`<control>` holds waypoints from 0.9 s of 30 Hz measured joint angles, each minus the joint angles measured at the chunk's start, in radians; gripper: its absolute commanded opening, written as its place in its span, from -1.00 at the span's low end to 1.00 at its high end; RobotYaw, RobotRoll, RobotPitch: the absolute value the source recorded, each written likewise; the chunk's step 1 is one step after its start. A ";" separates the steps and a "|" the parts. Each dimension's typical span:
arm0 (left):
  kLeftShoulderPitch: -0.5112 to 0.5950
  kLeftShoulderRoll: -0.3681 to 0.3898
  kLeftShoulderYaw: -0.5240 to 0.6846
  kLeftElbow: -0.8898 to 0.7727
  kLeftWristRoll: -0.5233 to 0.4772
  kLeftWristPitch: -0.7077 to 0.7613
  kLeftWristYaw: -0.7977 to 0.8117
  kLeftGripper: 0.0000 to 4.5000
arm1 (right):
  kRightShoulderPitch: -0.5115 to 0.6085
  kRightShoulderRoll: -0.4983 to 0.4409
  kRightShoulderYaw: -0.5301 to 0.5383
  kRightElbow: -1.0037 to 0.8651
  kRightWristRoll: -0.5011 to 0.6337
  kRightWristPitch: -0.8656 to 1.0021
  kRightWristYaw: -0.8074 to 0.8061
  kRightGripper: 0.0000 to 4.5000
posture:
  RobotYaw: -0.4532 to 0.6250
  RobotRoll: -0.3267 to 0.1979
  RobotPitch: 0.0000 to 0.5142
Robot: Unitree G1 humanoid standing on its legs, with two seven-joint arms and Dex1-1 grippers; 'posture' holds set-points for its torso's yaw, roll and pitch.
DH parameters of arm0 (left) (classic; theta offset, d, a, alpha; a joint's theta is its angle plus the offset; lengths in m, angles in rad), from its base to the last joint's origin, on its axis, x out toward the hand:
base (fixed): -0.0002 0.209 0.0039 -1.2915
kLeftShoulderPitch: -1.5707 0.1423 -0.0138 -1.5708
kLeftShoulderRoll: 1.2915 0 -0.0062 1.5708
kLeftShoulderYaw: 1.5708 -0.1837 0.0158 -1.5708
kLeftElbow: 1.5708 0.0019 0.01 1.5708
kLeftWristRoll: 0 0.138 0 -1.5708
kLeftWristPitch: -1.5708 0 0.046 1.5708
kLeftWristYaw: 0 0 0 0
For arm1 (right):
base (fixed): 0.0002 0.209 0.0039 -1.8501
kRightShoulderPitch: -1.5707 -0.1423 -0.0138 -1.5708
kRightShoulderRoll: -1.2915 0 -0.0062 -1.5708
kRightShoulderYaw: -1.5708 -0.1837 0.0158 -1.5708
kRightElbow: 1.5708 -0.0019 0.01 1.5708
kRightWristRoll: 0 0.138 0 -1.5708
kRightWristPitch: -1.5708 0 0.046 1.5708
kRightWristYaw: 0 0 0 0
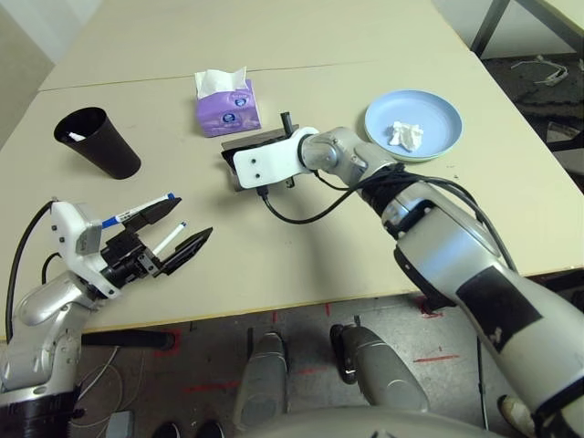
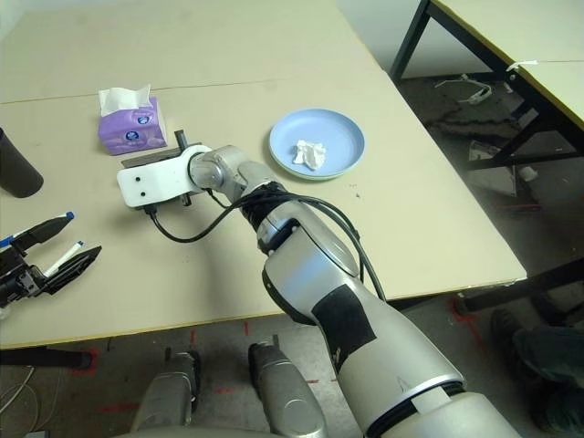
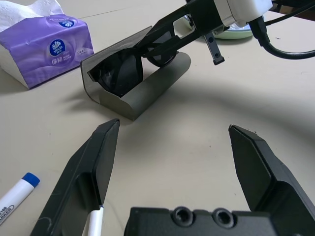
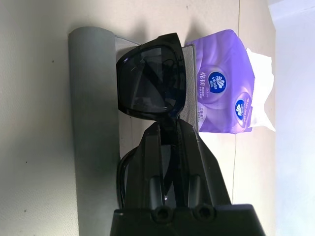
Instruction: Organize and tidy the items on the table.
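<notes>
- Black sunglasses (image 4: 150,81) are in the grasp of my right gripper (image 4: 170,123), its jaws clenched at the bridge, in the right wrist view. They sit in the opened grey glasses case (image 4: 96,128), with the purple tissue box (image 4: 221,83) near it.
- In the left wrist view, my left gripper (image 3: 174,124) has its jaws released and spread, nothing between them. One white blue-capped marker (image 3: 20,191) lies beside them; another (image 3: 96,221) is partly hidden behind one side.
- Left eye view: the black cup (image 1: 109,151) stands on the counter (image 1: 274,274), something white inside. Both markers lie by my left jaws.
- Right eye view: the crumpled white tissue (image 2: 310,154) rests in the blue plate (image 2: 342,137), which is stacked on the green plate (image 2: 319,176), well apart from the cup.
</notes>
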 measured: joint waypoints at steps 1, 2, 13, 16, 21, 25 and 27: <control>0.001 -0.002 0.000 -0.002 0.000 0.000 0.000 1.00 | -0.002 0.001 0.000 0.002 0.000 0.000 0.001 -0.91 | -0.25 0.25 -0.13; 0.003 -0.003 0.000 -0.002 0.000 0.000 0.000 1.00 | -0.004 0.001 0.000 0.003 0.000 0.000 0.002 -0.91 | -0.25 0.25 -0.12; 0.012 -0.009 0.000 -0.006 0.000 0.000 0.002 1.00 | -0.021 0.008 0.000 0.004 0.000 -0.004 0.005 -0.91 | -0.23 0.25 -0.12; 0.017 -0.011 0.000 -0.017 -0.001 0.000 0.007 1.00 | -0.014 0.002 0.002 0.013 -0.005 -0.007 0.004 -0.91 | -0.22 0.25 -0.11; 0.035 -0.011 0.006 -0.032 -0.003 0.000 0.008 1.00 | 0.011 -0.015 0.004 0.023 -0.016 -0.008 -0.007 -0.91 | -0.22 0.25 -0.10; 0.037 -0.011 0.009 -0.043 -0.008 0.002 0.008 1.00 | 0.015 -0.020 0.004 0.025 -0.020 -0.007 -0.016 -0.58 | -0.22 0.25 -0.10; 0.037 -0.011 0.009 -0.044 -0.010 0.003 0.008 1.00 | 0.017 -0.020 0.004 0.032 -0.021 -0.005 -0.016 -0.34 | -0.23 0.25 -0.10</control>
